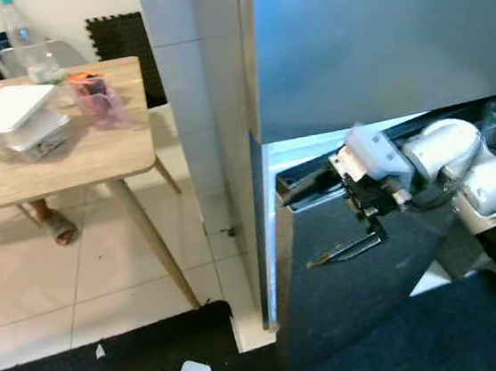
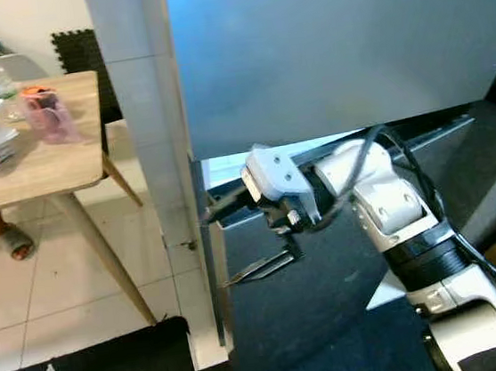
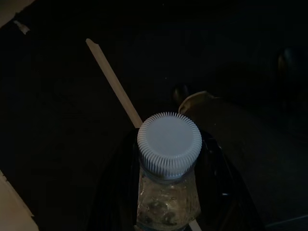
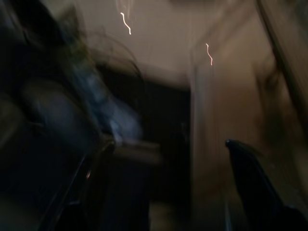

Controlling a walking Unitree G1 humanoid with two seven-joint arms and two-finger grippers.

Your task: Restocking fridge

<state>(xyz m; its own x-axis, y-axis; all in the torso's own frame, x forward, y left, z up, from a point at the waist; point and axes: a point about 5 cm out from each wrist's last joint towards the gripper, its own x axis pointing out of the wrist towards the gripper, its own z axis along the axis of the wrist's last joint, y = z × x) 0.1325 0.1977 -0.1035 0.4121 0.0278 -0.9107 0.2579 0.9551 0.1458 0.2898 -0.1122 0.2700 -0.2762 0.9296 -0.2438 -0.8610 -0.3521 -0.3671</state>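
Head views: right gripper reaching across to the edge of the fridge's lower door, its 2 black fingers spread wide, upper one tucked into the lit gap under the upper door, lower one lying against the dark door face, clamping nothing. White forearm bent at the elbow, wrist turned inward toward the door edge. Wooden table well apart to the left, carrying a white lidded container, a pink plastic container and a clear bottle; a person's sandalled foot beneath it. Left wrist view: left gripper clenched around a clear bottle with a white ribbed cap, held upright over dark floor, arm low and apparently idle. Right wrist view: heavily blurred, a dark fingertip beside a pale vertical edge, little else readable. Likely risks: upper finger slipping out of the gap so the door stays only partly open; door swinging onto the robot's own body; bottle loosening or tipping in the left grasp while the torso shifts.
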